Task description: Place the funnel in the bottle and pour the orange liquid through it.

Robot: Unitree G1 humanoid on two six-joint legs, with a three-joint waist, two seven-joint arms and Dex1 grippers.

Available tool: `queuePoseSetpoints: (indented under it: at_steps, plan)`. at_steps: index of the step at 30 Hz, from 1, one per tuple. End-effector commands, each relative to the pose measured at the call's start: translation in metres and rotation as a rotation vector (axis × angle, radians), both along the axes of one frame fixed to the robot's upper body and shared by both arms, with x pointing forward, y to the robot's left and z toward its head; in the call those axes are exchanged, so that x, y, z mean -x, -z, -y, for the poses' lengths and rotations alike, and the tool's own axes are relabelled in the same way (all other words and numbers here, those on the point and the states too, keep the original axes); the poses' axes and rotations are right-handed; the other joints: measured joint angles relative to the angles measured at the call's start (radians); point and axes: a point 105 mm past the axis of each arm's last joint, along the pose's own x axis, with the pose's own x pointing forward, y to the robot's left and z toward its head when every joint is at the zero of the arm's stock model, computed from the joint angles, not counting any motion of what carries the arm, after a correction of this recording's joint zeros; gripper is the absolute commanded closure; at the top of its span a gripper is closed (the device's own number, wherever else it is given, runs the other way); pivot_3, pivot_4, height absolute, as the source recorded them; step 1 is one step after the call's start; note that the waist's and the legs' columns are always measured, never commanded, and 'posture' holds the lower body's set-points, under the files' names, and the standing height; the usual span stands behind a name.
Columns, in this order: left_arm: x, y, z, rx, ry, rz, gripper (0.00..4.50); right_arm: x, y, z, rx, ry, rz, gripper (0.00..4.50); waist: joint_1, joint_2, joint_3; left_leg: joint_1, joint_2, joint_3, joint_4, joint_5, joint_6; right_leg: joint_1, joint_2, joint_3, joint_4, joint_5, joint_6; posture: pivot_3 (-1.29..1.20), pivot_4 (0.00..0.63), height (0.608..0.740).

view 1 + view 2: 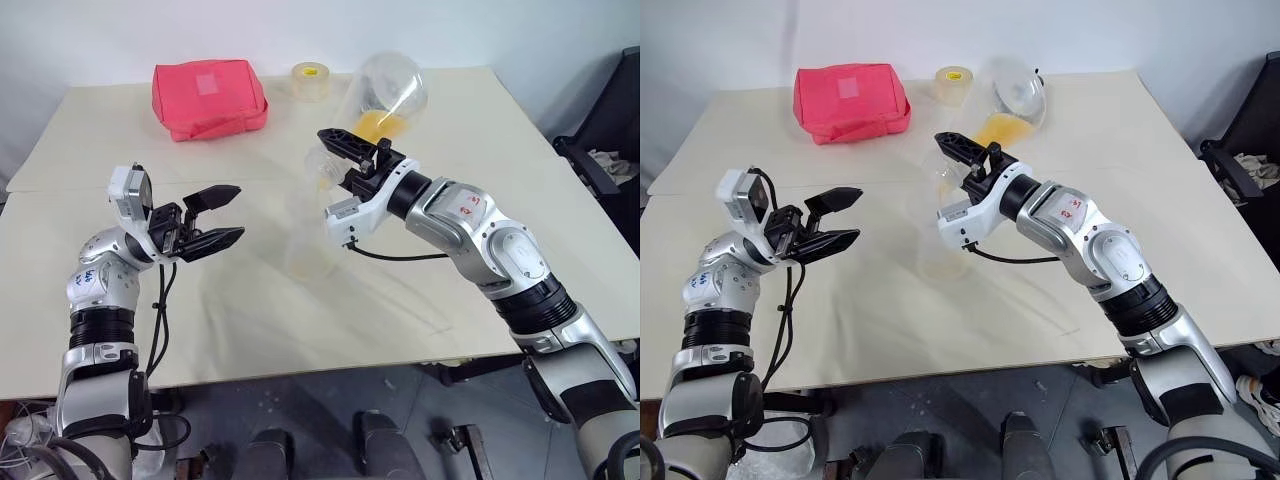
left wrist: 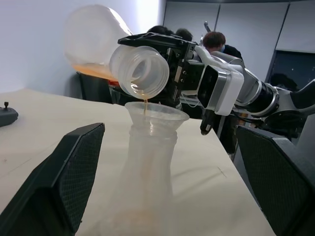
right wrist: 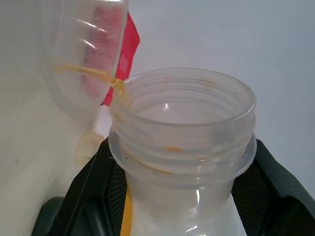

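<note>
A clear bottle (image 2: 147, 177) stands on the table with the see-through funnel (image 2: 156, 112) seated in its neck. My right gripper (image 1: 335, 150) is shut on the neck of a round wide-mouthed clear flask (image 1: 395, 85), held tilted with its mouth over the funnel. Orange liquid (image 1: 377, 123) pools in the flask's lower side. A thin orange stream (image 2: 145, 105) runs from the flask's lip into the funnel. My left gripper (image 1: 228, 215) is open, hovering just left of the bottle and pointing at it without touching.
A red pouch (image 1: 208, 98) and a tape roll (image 1: 311, 80) lie at the table's far side. A dark chair (image 1: 605, 140) stands off the right edge. People (image 2: 216, 42) stand behind the table in the left wrist view.
</note>
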Motion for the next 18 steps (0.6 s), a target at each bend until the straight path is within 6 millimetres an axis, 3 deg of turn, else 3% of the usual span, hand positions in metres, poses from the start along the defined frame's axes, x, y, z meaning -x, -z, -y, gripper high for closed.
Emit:
queuePoseSetpoints:
  at_steps: [1,18]
  plan:
    - [0.0037,-0.0045,-0.0036,0.024,0.001,0.028,0.0,0.0058,-0.022,-0.0008,-0.032,-0.019,0.079,2.06,0.0,0.0,0.0,0.0,0.0,0.0,0.0,0.0,0.0,0.0,0.0,0.0,0.0,0.0,0.0,0.0,0.15,0.74]
    - [0.0076,0.0015,-0.0136,-0.014,-0.022,0.001,0.0,0.0072,-0.0219,-0.0049,-0.022,-0.035,0.109,2.06,-0.002,0.0,0.0,0.0,0.0,0.0,0.0,0.0,0.0,0.0,0.0,0.0,0.001,0.0,0.0,0.0,0.15,0.74]
